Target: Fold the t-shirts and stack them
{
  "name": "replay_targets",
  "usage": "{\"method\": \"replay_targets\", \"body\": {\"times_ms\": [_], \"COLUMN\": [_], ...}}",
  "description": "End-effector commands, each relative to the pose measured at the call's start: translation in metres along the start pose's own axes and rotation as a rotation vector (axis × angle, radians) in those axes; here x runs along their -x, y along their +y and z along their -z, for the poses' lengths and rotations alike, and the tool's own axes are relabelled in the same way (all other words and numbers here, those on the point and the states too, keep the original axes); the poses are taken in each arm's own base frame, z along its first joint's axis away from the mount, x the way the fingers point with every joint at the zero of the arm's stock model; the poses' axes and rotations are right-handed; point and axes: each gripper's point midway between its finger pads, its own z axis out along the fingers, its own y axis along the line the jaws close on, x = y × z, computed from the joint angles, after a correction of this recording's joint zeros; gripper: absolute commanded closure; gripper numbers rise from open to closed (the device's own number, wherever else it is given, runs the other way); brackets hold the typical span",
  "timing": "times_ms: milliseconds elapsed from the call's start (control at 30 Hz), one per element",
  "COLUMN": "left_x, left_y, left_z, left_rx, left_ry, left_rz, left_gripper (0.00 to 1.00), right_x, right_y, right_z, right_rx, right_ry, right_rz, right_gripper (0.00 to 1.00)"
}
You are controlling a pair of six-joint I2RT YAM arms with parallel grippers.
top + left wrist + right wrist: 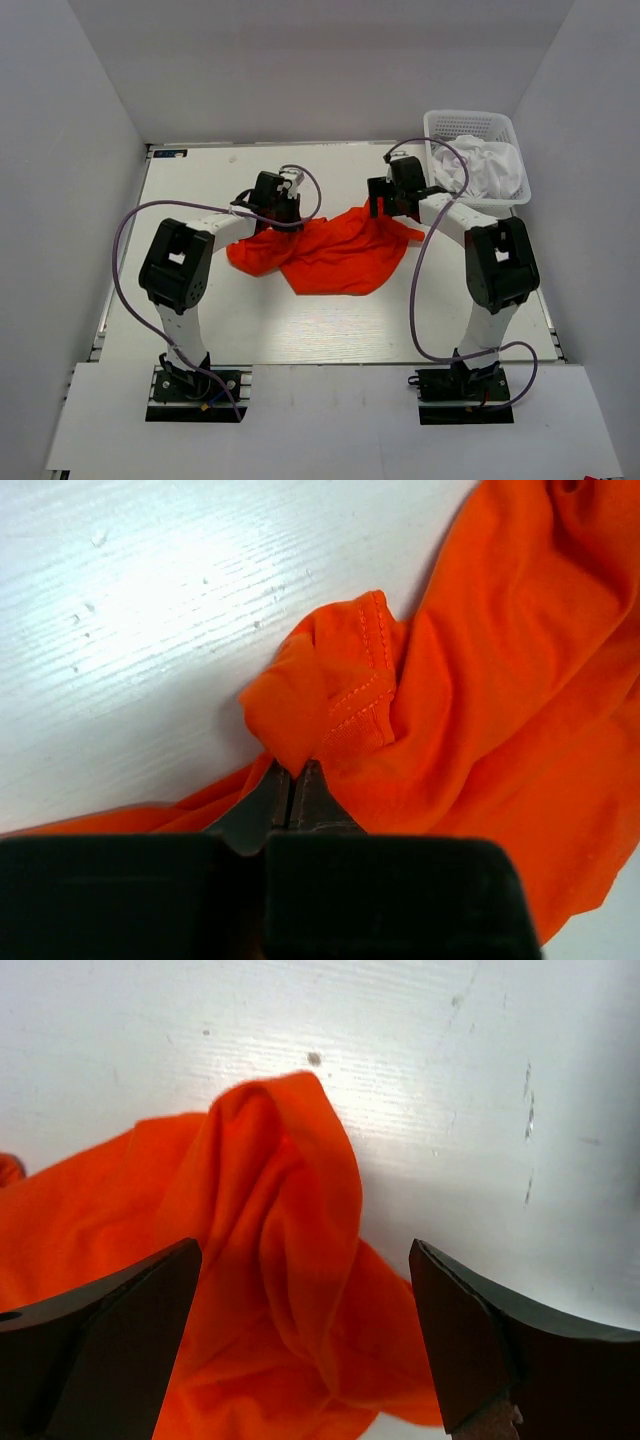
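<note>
The orange-red t-shirt (330,255) lies crumpled in the middle of the white table. My left gripper (283,213) is at its far left edge, shut on a stitched hem fold (345,695) of the orange-red t-shirt (500,680). My right gripper (383,205) is at the shirt's far right corner, open, its jaws wide on either side of a raised fold of the orange-red t-shirt (280,1250). The white t-shirt (488,168) lies bunched in the basket at the far right.
The white plastic lattice basket (470,127) stands at the table's far right corner, beside my right arm. The white table (330,320) runs bare toward the near edge. Grey walls close in on both sides and the back.
</note>
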Motion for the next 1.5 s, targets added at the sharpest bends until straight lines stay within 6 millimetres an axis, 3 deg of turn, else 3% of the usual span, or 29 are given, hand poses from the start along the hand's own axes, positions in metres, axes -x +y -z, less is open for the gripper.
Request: {"method": "replay_targets", "body": {"times_ms": [0,200,300,400,433,467,533,567,600,633,667,733,800,833,867,933,967,1000,1033,1067,1100,1200,1333,1400,1467], "left_x": [0.051,0.06,0.065,0.076,0.076,0.08,0.088,0.092,0.098,0.101,0.106,0.12,0.134,0.135,0.14,0.14,0.143,0.141,0.14,0.137,0.133,0.124,0.109,0.107,0.112], "left_y": [-0.009,-0.005,-0.007,-0.009,-0.006,-0.009,-0.01,-0.012,-0.014,-0.013,-0.017,-0.03,-0.049,-0.054,-0.067,-0.078,-0.09,-0.1,-0.108,-0.116,-0.125,-0.144,-0.162,-0.163,-0.159], "left_z": [0.02,0.037,0.049,0.061,0.061,0.069,0.079,0.084,0.098,0.108,0.119,0.146,0.195,0.209,0.244,0.277,0.297,0.327,0.344,0.359,0.386,0.429,0.48,0.484,0.487], "left_rx": [0.009,0.036,0.039,0.052,0.066,0.062,0.074,0.071,0.084,0.1,0.114,0.085,0.036,0.023,-0.009,-0.035,-0.073,-0.101,-0.127,-0.157,-0.185,-0.255,-0.314,-0.322,-0.301], "left_ry": [-0.151,-0.205,-0.237,-0.274,-0.277,-0.295,-0.325,-0.34,-0.365,-0.378,-0.397,-0.454,-0.557,-0.585,-0.649,-0.704,-0.744,-0.798,-0.825,-0.841,-0.891,-0.966,-1.053,-1.061,-1.08], "left_rz": [-0.024,-0.025,-0.03,-0.034,-0.033,-0.036,-0.038,-0.041,-0.042,-0.04,-0.043,-0.055,-0.1,-0.117,-0.134,-0.16,-0.181,-0.21,-0.226,-0.243,-0.266,-0.297,-0.373,-0.365,-0.338], "left_gripper": [1.0,1.0,1.0,1.0,1.0,1.0,1.0,1.0,1.0,1.0,1.0,1.0,1.0,1.0,1.0,1.0,1.0,1.0,1.0,1.0,1.0,1.0,1.0,1.0,1.0], "right_x": [0.043,0.056,0.048,0.051,0.054,0.055,0.083,0.084,0.102,0.103,0.123,0.129,0.144,0.146,0.159,0.16,0.164,0.167,0.168,0.17,0.172,0.175,0.174,0.176,0.18], "right_y": [0.005,0.012,0.005,0.001,0.001,0.001,0.004,0.003,0.003,0.003,0.005,0.004,0.001,-0.001,-0.003,0.0,0.003,0.004,0.007,0.013,0.015,0.014,0.01,0.01,0.011], "right_z": [-0.005,-0.032,-0.048,-0.049,-0.046,-0.039,-0.015,0.0,0.024,0.031,0.069,0.091,0.141,0.153,0.198,0.222,0.268,0.284,0.299,0.345,0.362,0.43,0.472,0.481,0.473], "right_rx": [0.021,0.042,0.001,-0.035,-0.036,-0.035,-0.019,-0.013,-0.011,-0.006,0.007,0.009,0.01,0.003,0.009,0.035,0.071,0.084,0.109,0.162,0.183,0.208,0.203,0.2,0.199], "right_ry": [-0.112,-0.118,-0.089,-0.093,-0.102,-0.119,-0.225,-0.256,-0.32,-0.339,-0.419,-0.458,-0.546,-0.567,-0.654,-0.699,-0.775,-0.809,-0.834,-0.927,-0.963,-1.097,-1.17,-1.189,-1.177], "right_rz": [0.028,0.014,-0.004,-0.031,-0.035,-0.038,-0.04,-0.038,-0.041,-0.041,-0.033,-0.015,-0.011,-0.012,-0.008,0.01,0.021,0.022,0.03,0.052,0.061,0.07,0.087,0.092,0.088], "right_gripper": [0.1,0.17,0.29,0.79,1.0,1.0,1.0,1.0,1.0,1.0,1.0,1.0,1.0,1.0,1.0,1.0,1.0,1.0,1.0,1.0,1.0,1.0,1.0,1.0,1.0]}}
